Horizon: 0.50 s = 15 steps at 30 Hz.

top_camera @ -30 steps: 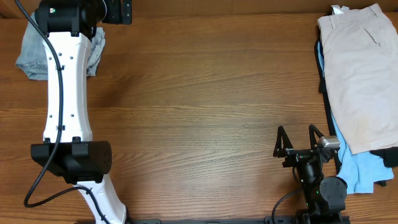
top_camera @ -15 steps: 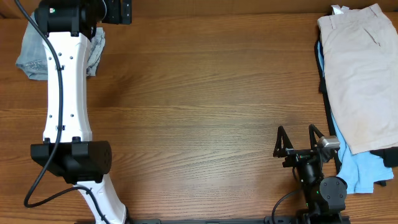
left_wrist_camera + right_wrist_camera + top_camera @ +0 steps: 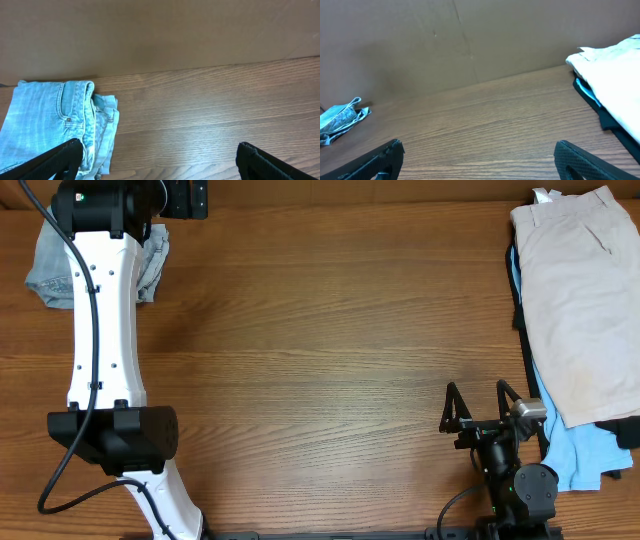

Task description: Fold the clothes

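Black right end effector point(image 3: 478, 408), at the near counter point(image 3: 300, 360) edge: jaws wide, empty, well apart from the jeans point(image 3: 45, 125). Left end effector point(image 3: 159, 146), reaching far-left: jaws wide, holding nothing. Jeans lie bunched in the far-left corner, left of its centreline. The left arm is nearer.

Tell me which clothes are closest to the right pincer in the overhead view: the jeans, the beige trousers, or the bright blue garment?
From the right pincer:
1. Sky-blue garment and beige trousers, both just to its right; too close to call.
2. Faded jeans, far away at the back left.
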Available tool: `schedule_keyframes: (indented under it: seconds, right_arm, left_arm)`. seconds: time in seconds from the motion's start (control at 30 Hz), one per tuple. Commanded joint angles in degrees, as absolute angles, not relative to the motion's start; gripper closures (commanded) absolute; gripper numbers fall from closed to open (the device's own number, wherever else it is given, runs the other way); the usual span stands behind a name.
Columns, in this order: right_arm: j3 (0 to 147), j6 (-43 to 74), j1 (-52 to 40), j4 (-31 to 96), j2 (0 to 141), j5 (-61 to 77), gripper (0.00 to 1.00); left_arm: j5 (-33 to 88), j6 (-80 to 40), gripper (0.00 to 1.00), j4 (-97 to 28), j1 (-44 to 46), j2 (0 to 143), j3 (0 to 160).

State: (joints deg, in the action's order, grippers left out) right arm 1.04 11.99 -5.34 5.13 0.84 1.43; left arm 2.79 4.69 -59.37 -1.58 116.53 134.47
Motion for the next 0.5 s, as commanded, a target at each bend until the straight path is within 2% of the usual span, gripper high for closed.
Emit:
schedule_keyframes:
  seconds: [0.0,0.23,0.47]
  right_arm:
    - [0.5,12.0,-5.6,4.8,0.1,0.9,0.00]
    - [0.5,12.0,-5.6,4.8,0.1,0.9,0.00]
    - [0.5,12.0,-5.6,4.8,0.1,0.9,0.00]
  left_arm:
    - [3.0,5.2,0.00,-60.1,-1.6,112.0,134.3]
    - [3.0,5.2,0.00,-60.0,-0.7,103.2,131.6]
    - [3.0,5.2,0.00,-60.0,-0.7,88.2,116.3]
